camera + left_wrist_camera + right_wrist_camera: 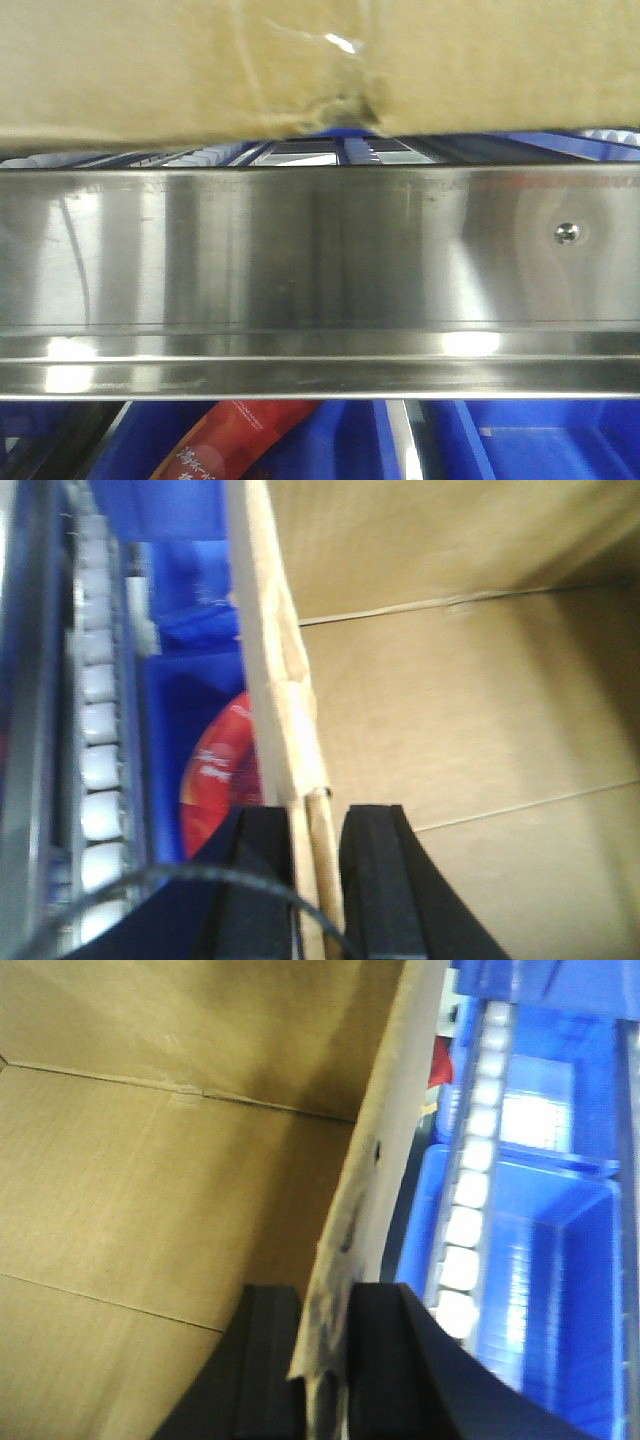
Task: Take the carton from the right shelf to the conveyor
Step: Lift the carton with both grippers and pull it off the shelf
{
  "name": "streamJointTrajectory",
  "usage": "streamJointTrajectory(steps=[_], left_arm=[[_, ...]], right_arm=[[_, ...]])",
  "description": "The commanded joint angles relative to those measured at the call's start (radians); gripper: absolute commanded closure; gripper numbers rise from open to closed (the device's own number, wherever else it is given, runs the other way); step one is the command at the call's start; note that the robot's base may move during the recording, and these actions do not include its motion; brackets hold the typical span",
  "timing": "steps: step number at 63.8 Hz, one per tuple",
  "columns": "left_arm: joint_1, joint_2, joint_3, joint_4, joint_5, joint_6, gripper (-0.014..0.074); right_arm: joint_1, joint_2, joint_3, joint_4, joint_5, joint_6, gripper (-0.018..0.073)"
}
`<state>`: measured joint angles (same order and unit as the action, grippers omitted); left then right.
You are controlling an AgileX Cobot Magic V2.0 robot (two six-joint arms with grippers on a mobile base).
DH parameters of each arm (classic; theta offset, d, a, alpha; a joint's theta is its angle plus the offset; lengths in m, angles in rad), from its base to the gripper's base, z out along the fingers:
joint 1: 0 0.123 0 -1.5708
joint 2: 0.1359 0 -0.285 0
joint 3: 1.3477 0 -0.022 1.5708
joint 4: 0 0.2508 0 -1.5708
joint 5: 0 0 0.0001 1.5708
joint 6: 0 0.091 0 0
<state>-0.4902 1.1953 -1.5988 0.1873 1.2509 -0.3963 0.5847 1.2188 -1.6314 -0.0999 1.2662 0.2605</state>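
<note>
Carton (200,60) up on the right shelf (300,260), filling the top of the front view, lower edge just above the mirror-like front rail with its single screw (567,233). Cannot tell whether resting on the roller tracks (97,730) or hanging clear of them. No conveyor belt in any view. Blue bins (540,440) and a red packet (235,440) below the rail.

Left gripper (317,830) astride one side wall of the open carton, one black finger outside and one inside, jaws set barely wider than the cardboard and pinching its top edge. Right gripper (327,1310) likewise clamped over the opposite wall, the narrow gap filled by scuffed cardboard. Nothing else held on either side.

Probably mid-grab, with the pull-out not yet done. Risks from here, as judged:

- **Rim-only grip:** thin open walls prone to bowing or creasing under the box's weight, then sliding out of the pads.
- **Torn spot (355,105) at the flap seam:** liable to open further if dragged across rail or rollers.
- **Uneven rise of the two arms:** tilted box, one pinch overloaded, wall twisted.
- **Lower edge so near the rail:** apt to snag on a forward pull made too low, jerking both grips.
- **Arms squeezing inward or spreading:** buckled sides.

Calls for a level, matched lift before any travel towards the belt.
</note>
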Motion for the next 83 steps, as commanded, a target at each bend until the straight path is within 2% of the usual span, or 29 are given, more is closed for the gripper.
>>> streamJointTrajectory(steps=[1, 24, 39, 83], left_arm=[[-0.046, 0.003, -0.003, 0.022, -0.03, -0.046, 0.0614], [-0.063, 0.064, -0.089, 0.029, -0.03, -0.058, 0.0614], [-0.063, 0.066, -0.089, 0.055, -0.03, -0.058, 0.0614], [-0.063, 0.066, -0.089, 0.054, -0.03, -0.058, 0.0614]], right_arm=[[-0.003, -0.016, -0.001, 0.004, -0.046, -0.015, 0.0628], [-0.003, -0.016, -0.001, 0.004, -0.058, -0.015, 0.0628], [-0.003, -0.016, -0.001, 0.004, -0.059, -0.015, 0.0628], [-0.003, -0.016, -0.001, 0.004, -0.107, -0.015, 0.0628]])
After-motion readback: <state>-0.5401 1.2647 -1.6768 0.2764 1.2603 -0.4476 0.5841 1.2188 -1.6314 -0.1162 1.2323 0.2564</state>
